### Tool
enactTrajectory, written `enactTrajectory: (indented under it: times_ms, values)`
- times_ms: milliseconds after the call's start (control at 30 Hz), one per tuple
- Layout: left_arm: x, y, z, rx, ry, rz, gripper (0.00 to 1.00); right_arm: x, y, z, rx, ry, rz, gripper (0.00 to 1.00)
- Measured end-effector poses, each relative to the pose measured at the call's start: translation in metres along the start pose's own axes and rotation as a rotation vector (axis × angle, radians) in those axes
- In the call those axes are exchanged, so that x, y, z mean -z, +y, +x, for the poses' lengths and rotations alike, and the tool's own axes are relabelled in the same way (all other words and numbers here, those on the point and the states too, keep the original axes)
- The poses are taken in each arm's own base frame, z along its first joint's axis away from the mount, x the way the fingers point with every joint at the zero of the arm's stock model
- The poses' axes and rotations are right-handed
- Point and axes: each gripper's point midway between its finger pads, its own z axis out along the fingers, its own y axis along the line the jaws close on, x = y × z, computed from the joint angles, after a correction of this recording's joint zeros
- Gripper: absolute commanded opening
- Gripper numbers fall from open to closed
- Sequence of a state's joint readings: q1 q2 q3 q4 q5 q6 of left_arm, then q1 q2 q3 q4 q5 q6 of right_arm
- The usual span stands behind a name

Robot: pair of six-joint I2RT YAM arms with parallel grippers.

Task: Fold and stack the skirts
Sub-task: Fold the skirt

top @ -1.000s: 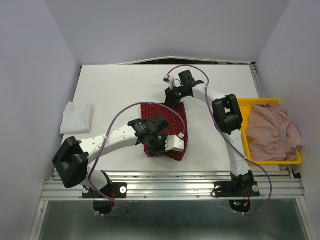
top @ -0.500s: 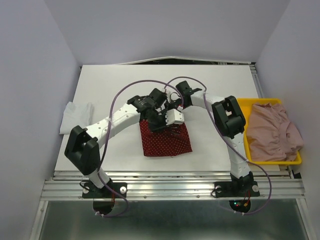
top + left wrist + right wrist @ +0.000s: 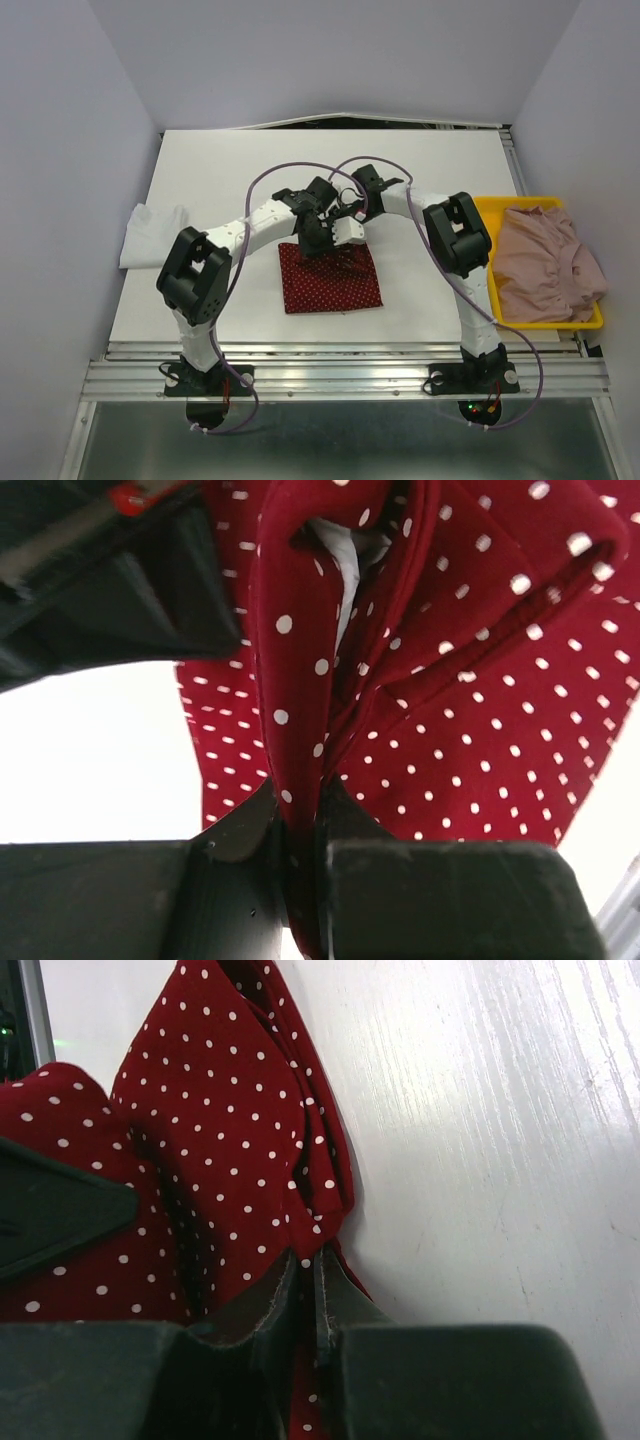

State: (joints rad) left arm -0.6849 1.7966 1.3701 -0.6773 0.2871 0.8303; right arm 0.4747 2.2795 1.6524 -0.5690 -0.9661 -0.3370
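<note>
The dark red polka-dot skirt lies folded on the white table near the middle, its far edge lifted. My left gripper is shut on that far edge; in the left wrist view the cloth runs down between the closed fingers. My right gripper is shut on the same edge just beside it; in the right wrist view the skirt is pinched between the fingers. The dusty pink skirt lies crumpled in the yellow tray at the right.
The yellow tray sits at the table's right edge. A folded white cloth lies at the left edge. Both arms cross over the table's middle, with purple cables looping above them.
My left gripper carried the skirt's near edge from the front up and over to the far edge, next to my right gripper. The skirt now lies folded in half, nearer the front.
</note>
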Motion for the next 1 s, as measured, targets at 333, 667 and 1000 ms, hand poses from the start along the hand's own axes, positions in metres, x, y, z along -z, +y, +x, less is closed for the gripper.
enactTrajectory:
  times_ms: [333, 667, 1000]
  values:
    - [0.008, 0.036, -0.006, -0.008, -0.031, -0.175, 0.66, 0.001, -0.001, 0.0, -0.033, 0.005, 0.017, 0.23]
    - [0.118, 0.027, -0.03, 0.103, -0.29, -0.397, 0.81, 0.071, -0.059, -0.074, -0.029, -0.132, 0.288, 0.57]
    - [0.108, -0.001, 0.01, 0.564, -0.462, -0.346, 0.66, 0.15, -0.004, -0.096, 0.032, -0.25, 0.409, 0.49]
